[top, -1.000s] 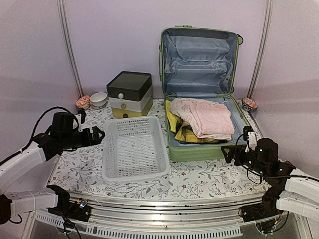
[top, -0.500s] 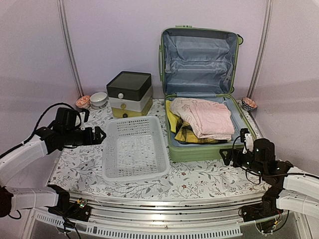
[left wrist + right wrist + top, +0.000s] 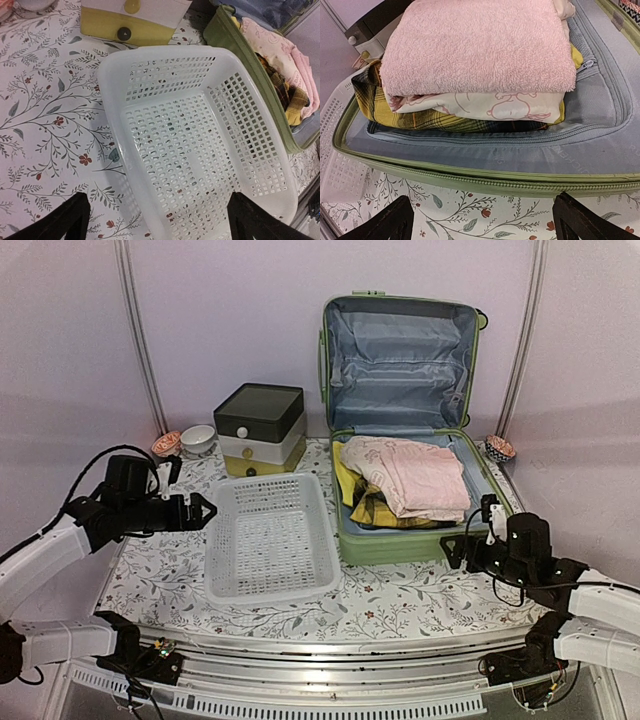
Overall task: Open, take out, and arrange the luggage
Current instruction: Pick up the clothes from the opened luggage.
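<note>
Over the last second the left gripper (image 3: 206,510) eased a little to the right and ended closer to the left rim of the white basket (image 3: 214,540), while its wrist lifted slightly. The right gripper (image 3: 450,553) stayed almost where it was, near the front right corner of the luggage (image 3: 400,543).

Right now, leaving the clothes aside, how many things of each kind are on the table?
luggage: 1
mesh basket: 1
drawer box: 1
small bowls: 3
Total: 6
</note>
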Robot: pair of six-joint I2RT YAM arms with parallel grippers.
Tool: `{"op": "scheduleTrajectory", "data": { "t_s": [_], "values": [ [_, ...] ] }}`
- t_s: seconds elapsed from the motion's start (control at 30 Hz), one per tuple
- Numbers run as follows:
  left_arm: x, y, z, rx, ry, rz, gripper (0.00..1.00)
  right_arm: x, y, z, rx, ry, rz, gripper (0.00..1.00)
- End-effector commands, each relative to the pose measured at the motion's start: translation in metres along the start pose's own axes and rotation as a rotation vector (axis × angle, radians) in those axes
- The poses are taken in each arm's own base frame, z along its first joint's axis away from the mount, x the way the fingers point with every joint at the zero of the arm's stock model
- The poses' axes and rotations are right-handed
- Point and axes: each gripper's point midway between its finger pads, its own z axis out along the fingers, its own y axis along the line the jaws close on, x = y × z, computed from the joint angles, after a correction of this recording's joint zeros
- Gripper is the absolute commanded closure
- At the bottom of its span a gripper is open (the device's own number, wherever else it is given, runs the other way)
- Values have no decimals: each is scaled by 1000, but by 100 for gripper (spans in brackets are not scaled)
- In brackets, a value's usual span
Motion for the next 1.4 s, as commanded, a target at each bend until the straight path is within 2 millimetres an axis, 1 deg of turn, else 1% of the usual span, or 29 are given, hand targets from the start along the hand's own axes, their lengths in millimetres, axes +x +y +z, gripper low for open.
{"op": "scheduleTrajectory", "data": {
  "t_s": [0.0, 0.13, 0.23, 0.33, 0.37, 0.4, 0.43, 0.53, 0.7, 0.73, 0.8, 0.83, 0.87, 0.9, 0.97, 1.03, 1.23, 1.37],
  "values": [
    [-3, -7, -2, 40, -16, 11, 2, -38, 19, -12, -50, -61, 14, 1],
    [-3, -7, -5, 36, -22, 4, 2, -60, 39, -21, -107, -43, 0, 1],
    [-6, -9, -8, 46, -42, -2, 2, -78, 42, -25, -81, -41, -2, 1],
    [-9, -17, -10, 89, -52, -22, 2, -101, 47, -29, -54, -52, -8, 1],
    [-11, -23, -11, 117, -55, -30, 2, -114, 50, -31, -47, -65, -14, 1],
    [-13, -27, -11, 143, -57, -40, 2, -122, 51, -31, -28, -63, -25, 1],
    [-16, -32, -11, 167, -61, -50, 2, -123, 49, -26, 3, -30, -36, 1],
    [-25, -46, -12, 239, -73, -72, 3, -134, 54, -12, 41, 41, -72, 1],
    [-45, -70, -18, 357, -111, -82, 5, -138, 61, 18, 85, 177, -121, 0],
    [-47, -74, -19, 373, -116, -79, 5, -138, 65, 22, 73, 199, -137, 2],
    [-52, -79, -20, 397, -122, -72, 5, -137, 74, 28, 34, 233, -175, 8],
    [-53, -81, -20, 406, -121, -71, 5, -131, 75, 31, 21, 259, -204, 10],
    [-53, -83, -19, 415, -115, -72, 5, -133, 80, 33, 4, 268, -217, 10],
    [-54, -86, -19, 426, -115, -70, 5, -133, 83, 35, -1, 287, -232, 13],
    [-53, -92, -18, 444, -104, -70, 6, -129, 84, 42, 8, 321, -243, 21],
    [-52, -96, -18, 454, -98, -73, 6, -125, 88, 48, 23, 347, -253, 25],
    [-45, -101, -21, 466, -104, -75, 6, -122, 97, 73, 93, 367, -267, 29],
    [-41, -103, -24, 483, -112, -89, 7, -122, 95, 89, 146, 370, -264, 29]
  ]
}}
